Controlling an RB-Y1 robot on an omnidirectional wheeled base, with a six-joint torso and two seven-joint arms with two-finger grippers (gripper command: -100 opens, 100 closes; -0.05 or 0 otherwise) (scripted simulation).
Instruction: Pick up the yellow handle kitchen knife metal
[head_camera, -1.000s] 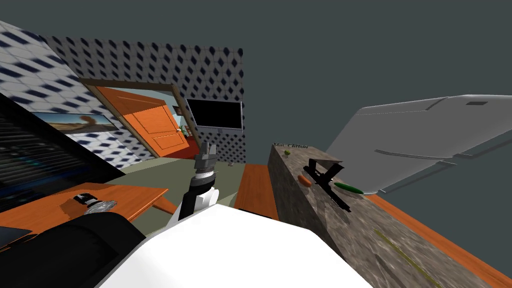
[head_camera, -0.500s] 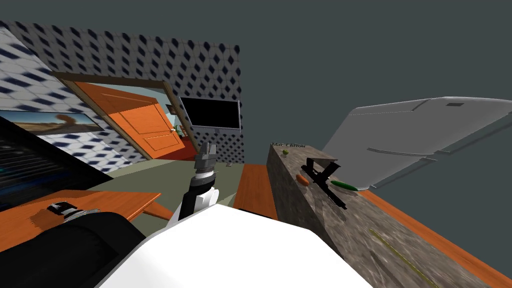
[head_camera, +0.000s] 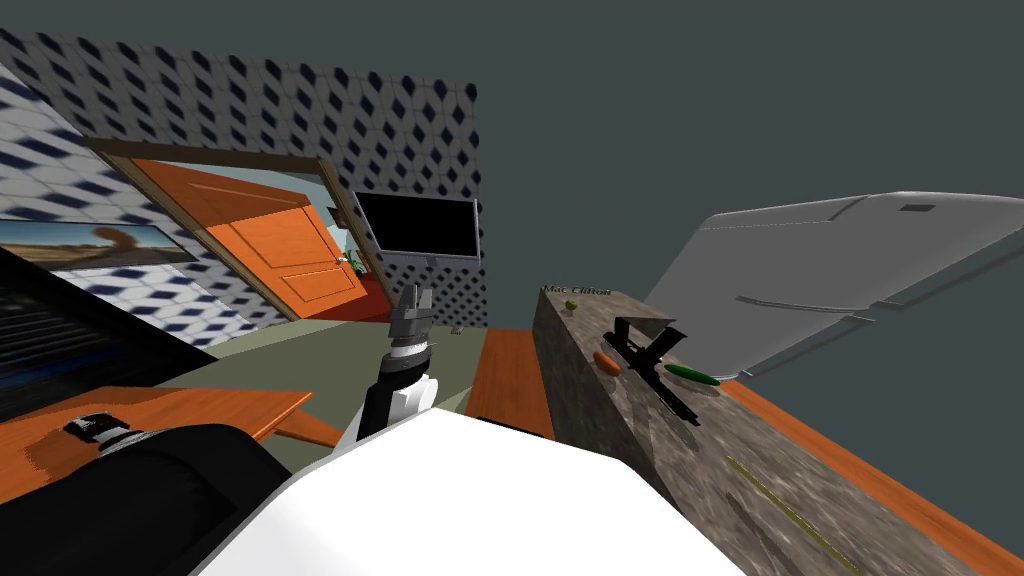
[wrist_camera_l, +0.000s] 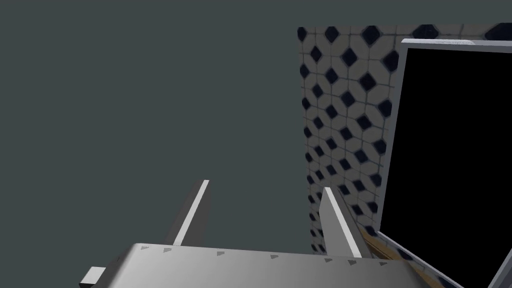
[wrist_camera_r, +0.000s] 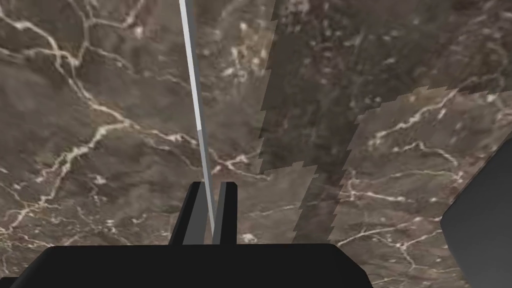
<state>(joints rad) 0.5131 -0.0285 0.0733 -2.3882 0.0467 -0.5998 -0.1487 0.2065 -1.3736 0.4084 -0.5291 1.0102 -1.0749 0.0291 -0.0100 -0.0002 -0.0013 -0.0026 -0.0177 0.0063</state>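
Reach with the right arm (head_camera: 645, 352) over the brown marble counter (head_camera: 730, 430) on the right side. Hold in the right gripper (wrist_camera_r: 211, 184), most likely, the knife (wrist_camera_r: 196, 100), seen edge-on as a thin grey strip running straight out from the gripper (no yellow of a handle to be found in the right wrist view). Press on it with the two dark fingers (wrist_camera_r: 227, 210), brought nearly together, one on each flat side. Judge this hold as sensible: no other way to squeeze a thing so thin than by its two broad faces. So, place the knife between the right fingers and over the veined stone. Leave alone the orange carrot-like thing (head_camera: 606, 362) and the long green vegetable (head_camera: 692, 375), lying on the counter at either side of a black object, near it but outside the grip. Carry the left gripper (head_camera: 416, 298) raised in front of the chest, away from the counter, so as not to disturb the working side; its blades well apart, with nothing between. Next, better to lift straight and slowly, for fear of the blade swinging or slipping in so narrow a hold.
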